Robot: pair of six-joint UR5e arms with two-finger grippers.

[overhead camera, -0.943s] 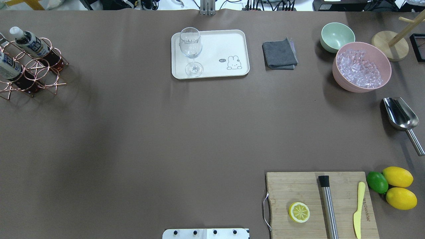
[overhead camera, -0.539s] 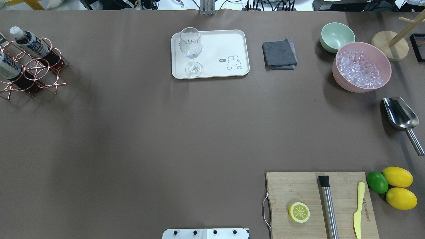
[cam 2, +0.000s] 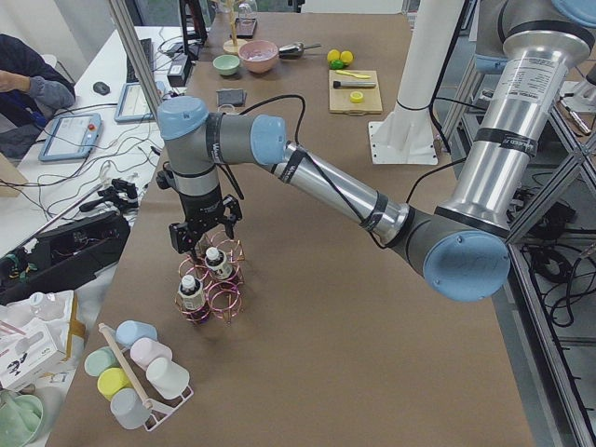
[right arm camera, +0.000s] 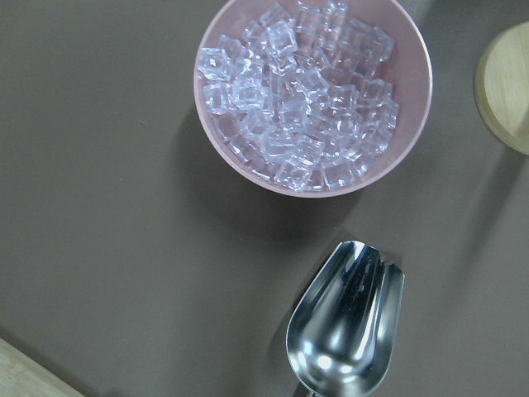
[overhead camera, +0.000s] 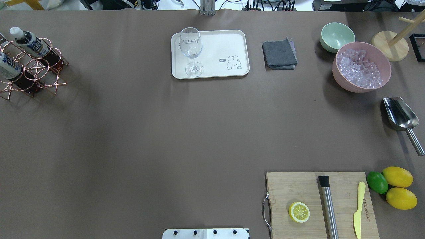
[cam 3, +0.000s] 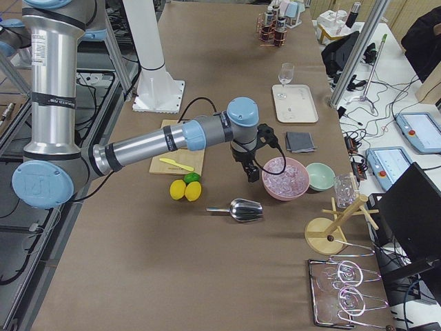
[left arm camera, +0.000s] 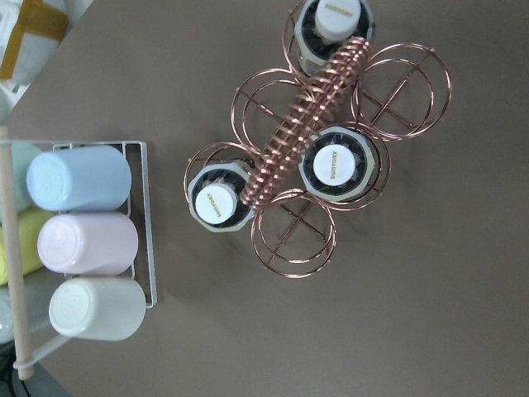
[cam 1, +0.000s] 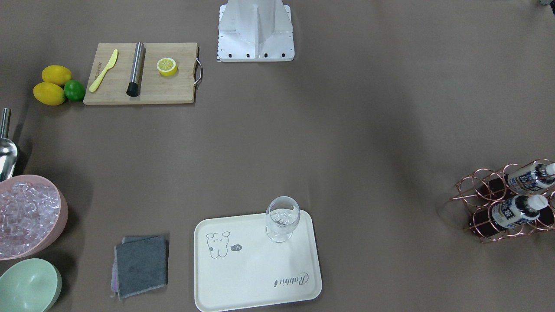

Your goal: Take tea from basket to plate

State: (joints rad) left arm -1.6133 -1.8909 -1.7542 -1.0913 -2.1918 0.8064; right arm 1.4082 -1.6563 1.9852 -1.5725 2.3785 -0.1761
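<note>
Start of the transfer, with nothing gripped yet as far as can be judged. The left end effector (cam 2: 198,244) is hovering directly above the basket (left arm camera: 310,116). It is released, as is appearing in the side view. All three tea bottles (left arm camera: 335,165) are standing upright in their ring cells with caps facing up, an arrangement that is presenting each cap and neck for a descent from above. The wire loop handle is running diagonally between the cells, with a bottle just beside it on either side. Any approach is therefore likely calling for fingers aligned along the handle rather than across it. The basket is sitting near the left end of the counter (overhead camera: 166,132), and a rack of pastel cups (left arm camera: 83,240) is lying just beside it on the outer side. That is leaving little room outward and plenty toward the middle. The plate (overhead camera: 215,43) is lying at the far edge, well apart from the basket, with a broad bare stretch between them. A wine glass (overhead camera: 191,49) is occupying the plate corner nearest the basket, so the open room for setting down is lying beyond it. The right end effector (cam 3: 253,172), likewise released, is hanging over the ice bowl (right arm camera: 314,91) and the scoop (right arm camera: 347,322), far from this route.
</note>
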